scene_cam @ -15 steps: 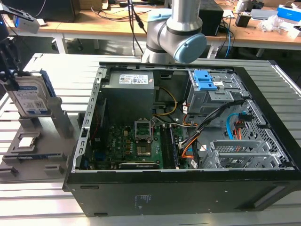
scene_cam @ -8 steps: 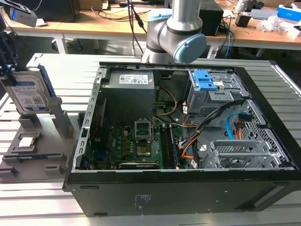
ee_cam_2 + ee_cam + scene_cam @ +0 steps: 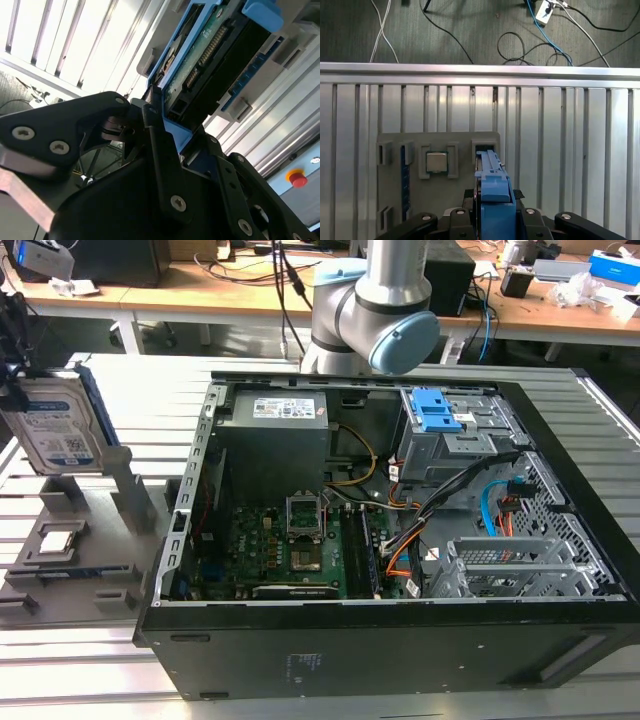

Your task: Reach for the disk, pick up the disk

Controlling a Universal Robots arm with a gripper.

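The disk (image 3: pixel 58 430) stands on edge at the exterior view's far left, its white-and-blue label facing the camera, just over the upright posts of the grey holder tray (image 3: pixel 60 580). My gripper (image 3: pixel 18 380) is shut on it from the outer side. In the second wrist view a black finger (image 3: pixel 155 130) presses against the disk's blue bracket and circuit-board side (image 3: pixel 215 55). In the first wrist view the blue bracket edge (image 3: pixel 494 190) sits between the fingers of my gripper (image 3: pixel 493 222), over a slot in the tray (image 3: pixel 460 140). Whether the disk has left the slot I cannot tell.
A small square silver chip (image 3: pixel 57 538) (image 3: pixel 436 162) lies in the tray beside the slot. The open black computer case (image 3: pixel 400 640) takes up the middle, with a grey drive cage and blue latches (image 3: pixel 435 410) inside. The arm's joint (image 3: pixel 375 310) rises behind it. A red button (image 3: pixel 296 178) is nearby.
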